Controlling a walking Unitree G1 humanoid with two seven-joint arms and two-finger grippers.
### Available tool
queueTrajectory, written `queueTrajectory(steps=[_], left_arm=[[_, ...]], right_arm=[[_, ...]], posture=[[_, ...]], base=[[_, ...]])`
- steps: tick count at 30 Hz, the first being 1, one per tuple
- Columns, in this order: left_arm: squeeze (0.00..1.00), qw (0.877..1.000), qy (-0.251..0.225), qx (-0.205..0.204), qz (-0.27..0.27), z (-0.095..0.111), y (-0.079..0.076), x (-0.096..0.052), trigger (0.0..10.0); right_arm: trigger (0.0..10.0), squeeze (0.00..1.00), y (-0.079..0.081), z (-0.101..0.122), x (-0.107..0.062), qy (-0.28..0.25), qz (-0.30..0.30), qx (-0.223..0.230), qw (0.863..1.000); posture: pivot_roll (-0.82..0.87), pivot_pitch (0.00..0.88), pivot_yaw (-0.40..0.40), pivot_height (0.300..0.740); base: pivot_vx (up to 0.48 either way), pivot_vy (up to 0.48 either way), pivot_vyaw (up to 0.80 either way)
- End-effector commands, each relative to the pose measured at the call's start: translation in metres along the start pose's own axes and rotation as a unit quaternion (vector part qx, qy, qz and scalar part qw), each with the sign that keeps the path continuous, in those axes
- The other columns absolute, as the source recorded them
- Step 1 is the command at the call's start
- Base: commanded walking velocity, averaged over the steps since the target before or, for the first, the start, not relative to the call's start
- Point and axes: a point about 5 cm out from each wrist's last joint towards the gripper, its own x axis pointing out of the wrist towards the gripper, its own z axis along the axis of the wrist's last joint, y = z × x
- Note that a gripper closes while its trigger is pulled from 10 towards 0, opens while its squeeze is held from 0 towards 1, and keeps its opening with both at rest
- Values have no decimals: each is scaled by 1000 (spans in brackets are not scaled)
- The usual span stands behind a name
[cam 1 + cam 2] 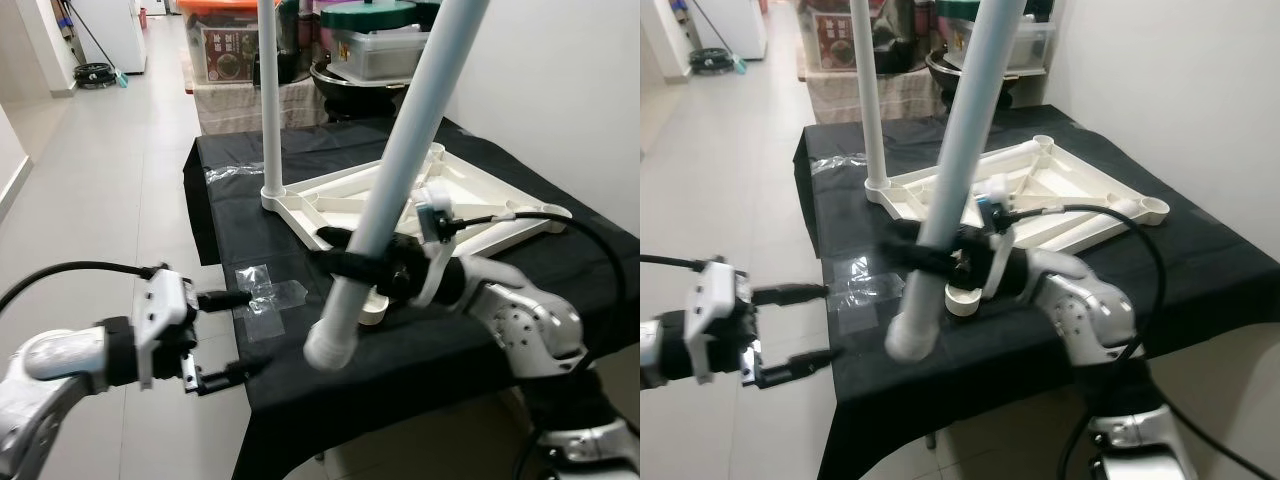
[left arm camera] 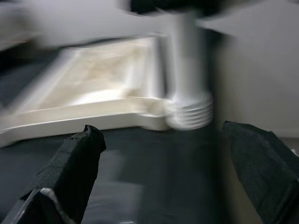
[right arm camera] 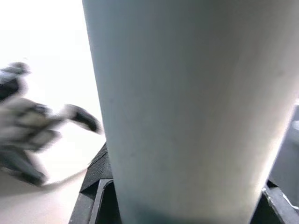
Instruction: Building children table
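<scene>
An upturned white tabletop [image 1: 470, 195] lies on the black-covered table [image 1: 300, 330], with one white leg [image 1: 270, 100] standing upright in its far corner socket. My right gripper [image 1: 345, 258] is shut on a second pale leg [image 1: 395, 170], held tilted, its threaded end [image 1: 330, 348] low near the table's front edge and beside an empty corner socket [image 1: 375, 308]. In the right wrist view the leg [image 3: 187, 107] sits between the fingers. My left gripper [image 1: 228, 335] stands open at the table's front left edge, apart from the leg; its fingers [image 2: 70, 168] frame the leg's threaded end [image 2: 189, 114].
Clear tape patches [image 1: 265, 300] lie on the black cloth near the front left. Boxes and pots [image 1: 350, 50] are stacked behind the table. A white wall [image 1: 560, 90] runs along the right. Open tiled floor [image 1: 90, 190] spreads to the left.
</scene>
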Motion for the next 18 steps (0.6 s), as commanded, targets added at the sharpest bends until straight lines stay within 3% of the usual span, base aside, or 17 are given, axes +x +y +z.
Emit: queueTrajectory(steps=[1,3,7,9,14,18], left_arm=[[0,997,11,6,75,-9,7,-2,10000],[0,989,17,0,144,-17,11,-4,10000],[0,985,18,-5,171,-20,12,-4,10000],[0,973,16,-35,226,-29,9,-3,10000],[0,970,11,-63,235,-35,-4,3,10000],[0,962,-2,-70,264,-34,-3,8,10000]], right_arm=[[0,0,-18,4,2,-3,-95,-36,995],[0,0,-29,6,2,-3,-150,-63,987],[0,0,-30,7,1,-1,-160,-75,984],[0,0,-27,4,2,-5,-165,-75,983],[0,0,-23,-9,4,12,-178,-94,980],[0,0,-25,-20,7,14,-211,-120,970]], posture=[[71,0,-86,740],[70,0,-85,740],[72,0,-86,740],[73,0,-87,740],[77,0,-86,740],[76,0,-73,740]], base=[[0,0,0],[0,0,0],[0,0,0],[0,0,0],[0,0,0],[0,0,0]])
